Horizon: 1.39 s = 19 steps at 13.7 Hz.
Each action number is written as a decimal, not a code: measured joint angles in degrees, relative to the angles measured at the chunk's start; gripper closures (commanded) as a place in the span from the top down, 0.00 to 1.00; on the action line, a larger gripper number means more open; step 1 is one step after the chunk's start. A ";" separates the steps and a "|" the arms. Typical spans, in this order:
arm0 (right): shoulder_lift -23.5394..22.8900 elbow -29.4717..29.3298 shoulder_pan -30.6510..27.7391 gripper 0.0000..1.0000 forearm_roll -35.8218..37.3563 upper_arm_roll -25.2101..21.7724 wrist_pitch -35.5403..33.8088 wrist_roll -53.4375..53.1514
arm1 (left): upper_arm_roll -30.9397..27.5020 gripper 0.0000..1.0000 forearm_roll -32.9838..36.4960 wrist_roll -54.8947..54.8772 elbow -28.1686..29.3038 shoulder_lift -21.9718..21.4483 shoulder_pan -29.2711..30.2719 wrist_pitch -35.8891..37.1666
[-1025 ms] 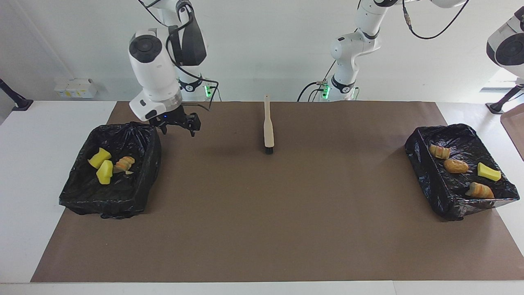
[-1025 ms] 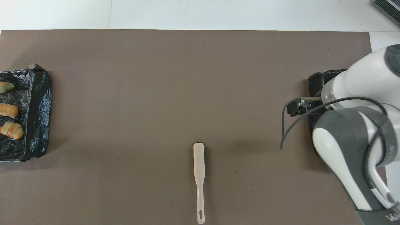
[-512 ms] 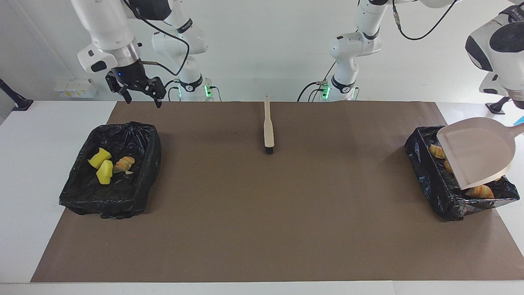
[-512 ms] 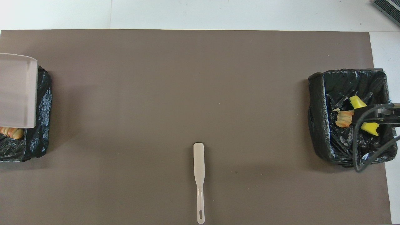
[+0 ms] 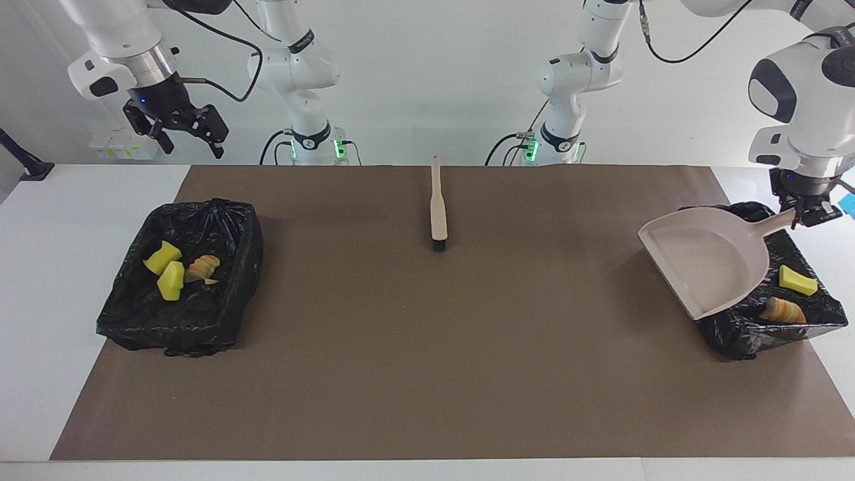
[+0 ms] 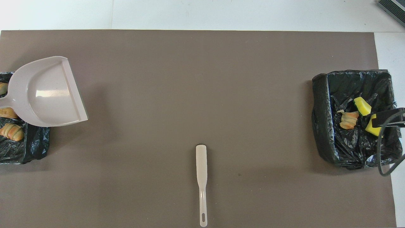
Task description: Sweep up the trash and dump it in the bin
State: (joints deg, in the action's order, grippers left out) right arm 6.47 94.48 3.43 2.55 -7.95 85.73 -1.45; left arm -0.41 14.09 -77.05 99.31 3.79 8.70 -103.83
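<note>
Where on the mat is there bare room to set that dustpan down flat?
The brown mat is bare between the two lined bins, from the brush out to the edge farthest from the robots. Crowded spots: the bin at the left arm's end, under the dustpan held by the left gripper, and the bin at the right arm's end.

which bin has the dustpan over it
The bin at the left arm's end of the table: the dustpan, held by the left gripper, hangs over it. Only the empty right gripper hangs over the other bin.
</note>
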 measured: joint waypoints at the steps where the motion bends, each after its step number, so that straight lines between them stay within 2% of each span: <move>1: 0.00 0.00 0.00 1.00 -0.01 0.00 -0.01 0.00 | 0.04 0.00 -1.18 3.60 0.39 0.01 -0.96 0.61; 7: 0.01 0.10 0.15 1.00 -0.02 0.04 -0.54 0.03 | 0.44 0.00 -8.85 34.97 1.95 0.12 -11.43 2.82; 12: 0.02 0.12 0.16 1.00 -0.03 0.04 -0.65 0.03 | 0.57 0.00 -11.02 58.76 2.28 1.37 -23.60 3.17; 14: 0.02 0.14 0.16 1.00 -0.03 0.04 -0.80 0.03 | 0.60 0.00 -12.72 66.50 2.29 2.72 -28.62 2.31; 19: 0.02 0.17 0.16 1.00 -0.03 0.04 -0.85 0.03 | 0.64 0.00 -16.40 82.01 1.65 9.87 -39.50 -7.03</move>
State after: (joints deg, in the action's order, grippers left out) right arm 6.49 94.65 3.59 2.52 -7.91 84.88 -1.42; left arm 0.23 -2.31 4.96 100.96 13.66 -30.80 -110.86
